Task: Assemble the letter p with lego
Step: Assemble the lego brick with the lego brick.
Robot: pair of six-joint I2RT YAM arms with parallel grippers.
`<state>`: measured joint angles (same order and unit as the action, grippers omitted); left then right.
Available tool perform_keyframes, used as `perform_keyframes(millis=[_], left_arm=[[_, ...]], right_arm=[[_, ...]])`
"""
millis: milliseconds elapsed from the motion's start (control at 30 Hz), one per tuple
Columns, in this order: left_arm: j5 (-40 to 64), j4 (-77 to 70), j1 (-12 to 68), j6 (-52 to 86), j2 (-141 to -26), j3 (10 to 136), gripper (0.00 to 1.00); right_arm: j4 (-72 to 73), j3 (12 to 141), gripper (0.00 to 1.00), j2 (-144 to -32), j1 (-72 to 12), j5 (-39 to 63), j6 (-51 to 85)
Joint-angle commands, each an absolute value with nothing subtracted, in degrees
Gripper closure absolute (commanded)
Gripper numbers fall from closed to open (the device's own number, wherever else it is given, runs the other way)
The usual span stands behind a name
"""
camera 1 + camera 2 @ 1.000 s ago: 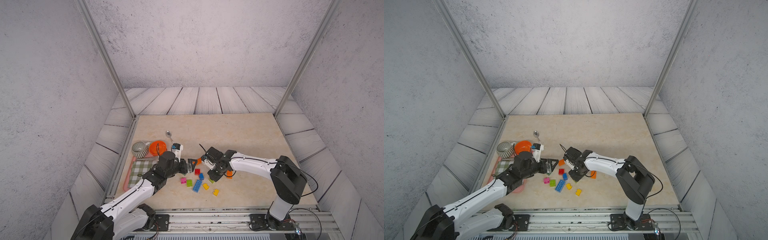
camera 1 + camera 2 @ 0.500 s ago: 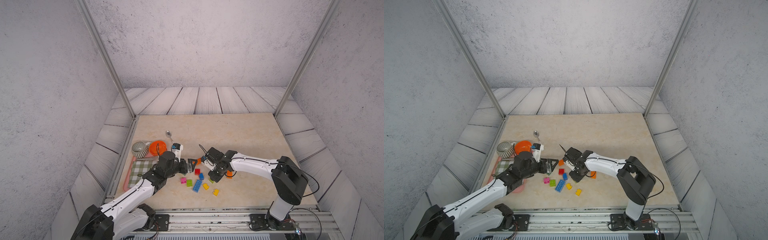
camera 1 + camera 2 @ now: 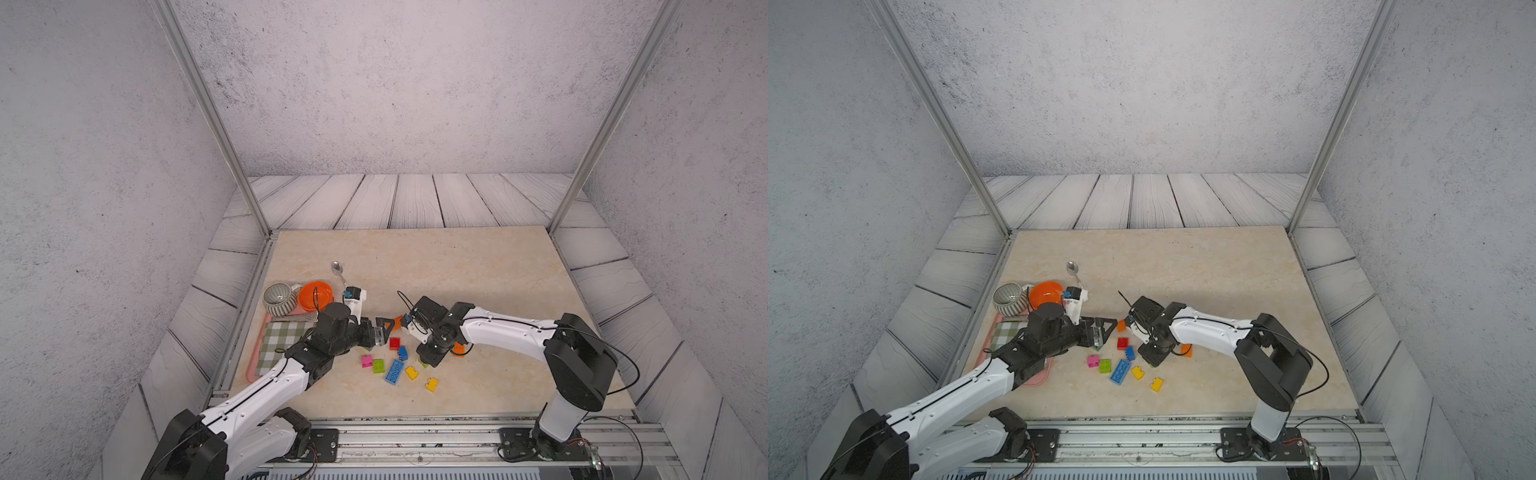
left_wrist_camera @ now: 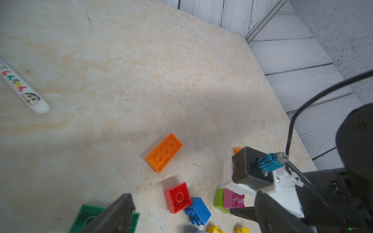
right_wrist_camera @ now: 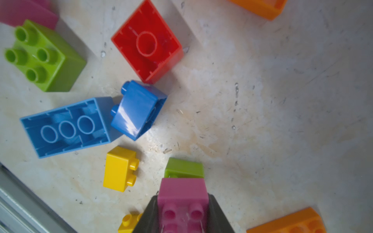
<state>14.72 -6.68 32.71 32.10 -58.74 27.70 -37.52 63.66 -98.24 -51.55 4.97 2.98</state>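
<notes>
The lego lies loose near the table's front: a red brick (image 3: 395, 343), a small blue one (image 3: 402, 353), a pink one (image 3: 367, 360), a lime one (image 3: 378, 365), a long blue one (image 3: 394, 371), two yellow ones (image 3: 411, 372) and two orange ones (image 3: 458, 349). My right gripper (image 3: 430, 357) is shut on a pink brick (image 5: 182, 191) that sits stacked on a lime brick (image 5: 184, 168), low over the table. My left gripper (image 4: 187, 211) stands open to the left of the red brick (image 4: 178, 196). A green brick (image 4: 84, 215) lies partly hidden under one left finger.
An orange bowl (image 3: 316, 295), a striped grey bowl (image 3: 278, 297) and a checked cloth (image 3: 282, 345) on a pink tray sit at the left edge. A spoon (image 3: 338, 270) lies behind them. A long orange brick (image 4: 164, 152) lies beyond the red one.
</notes>
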Motion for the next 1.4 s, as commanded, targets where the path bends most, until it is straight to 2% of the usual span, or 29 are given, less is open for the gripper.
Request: perform_keyframes(millis=[0,867,1167,1367], left_arm=[[14.24,-7.56,32.87,31.28,-58.02,27.33,0.02],[14.15,-7.29,32.87,31.20,-57.07,27.07,0.02],[13.98,-7.21,32.94,31.20,-56.77,26.98,0.02],[13.54,-7.17,32.88,31.15,-56.56,26.89,0.02]], right_arm=[[-39.37,63.54,1.00,-98.47,-52.21,2.81,4.95],[-40.01,62.87,1.00,-101.57,-54.22,1.26,10.88],[-41.86,63.81,1.00,-109.61,-55.12,1.19,9.19],[-41.04,63.37,1.00,-109.72,-55.68,-0.90,9.97]])
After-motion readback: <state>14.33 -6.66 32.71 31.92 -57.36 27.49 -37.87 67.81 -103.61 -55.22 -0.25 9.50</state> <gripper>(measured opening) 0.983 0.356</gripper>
